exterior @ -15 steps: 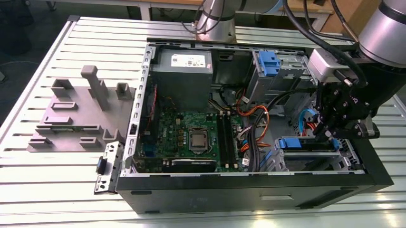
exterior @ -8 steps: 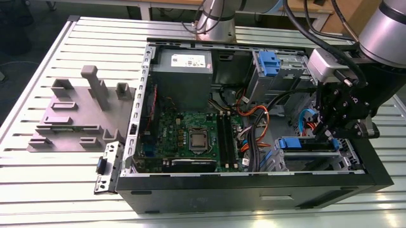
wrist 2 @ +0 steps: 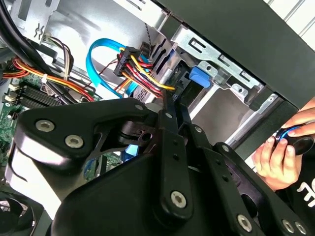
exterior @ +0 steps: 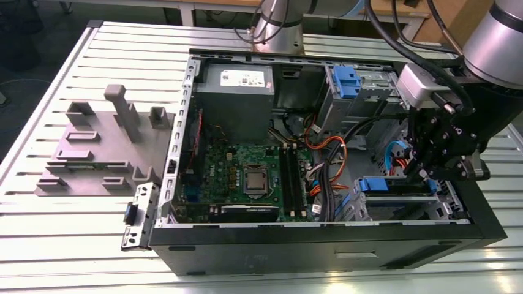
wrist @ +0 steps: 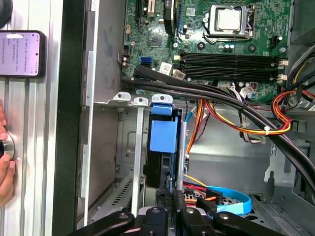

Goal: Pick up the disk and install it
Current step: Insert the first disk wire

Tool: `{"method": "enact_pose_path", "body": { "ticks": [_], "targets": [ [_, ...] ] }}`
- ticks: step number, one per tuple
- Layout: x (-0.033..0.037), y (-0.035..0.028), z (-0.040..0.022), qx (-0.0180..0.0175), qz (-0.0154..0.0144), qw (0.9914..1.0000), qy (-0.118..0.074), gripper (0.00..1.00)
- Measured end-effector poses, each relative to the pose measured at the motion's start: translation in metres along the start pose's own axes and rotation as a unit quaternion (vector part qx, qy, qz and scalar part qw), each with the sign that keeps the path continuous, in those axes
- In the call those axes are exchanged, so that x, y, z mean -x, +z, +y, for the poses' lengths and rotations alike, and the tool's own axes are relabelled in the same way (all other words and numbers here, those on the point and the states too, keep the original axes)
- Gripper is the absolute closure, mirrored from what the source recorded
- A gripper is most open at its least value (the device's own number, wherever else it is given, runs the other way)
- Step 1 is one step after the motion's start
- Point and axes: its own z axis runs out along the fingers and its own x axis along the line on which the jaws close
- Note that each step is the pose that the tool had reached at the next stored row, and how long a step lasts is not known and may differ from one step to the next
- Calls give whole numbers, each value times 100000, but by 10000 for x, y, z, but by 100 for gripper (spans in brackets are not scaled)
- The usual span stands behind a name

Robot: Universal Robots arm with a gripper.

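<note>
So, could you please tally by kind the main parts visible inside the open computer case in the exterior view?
Power supply box: 1
Motherboard: 1
Processor socket: 1
Blue plastic tabs on the drive cages: 3
Total: 6

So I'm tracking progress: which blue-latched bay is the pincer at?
The bay by the case's front corner, under the pincer; the other bay sits beside the power supply.

Open computer case [exterior: 327, 236] on slatted table [exterior: 49, 239], fixture block [exterior: 98, 147] at exterior view's left
</note>
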Motion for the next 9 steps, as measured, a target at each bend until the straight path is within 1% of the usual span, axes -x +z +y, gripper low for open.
{"method": "enact_pose_path", "body": {
  "ticks": [4,5,8,9],
  "targets": [
    [-1,8,0,-4,-34,100000,-6,83],
    [-1,10,1,-6,-78,100000,-7,83],
    [1,21,2,-14,-331,99999,8,83],
    [1,21,2,-15,-332,99999,5,83]
  ]
}}
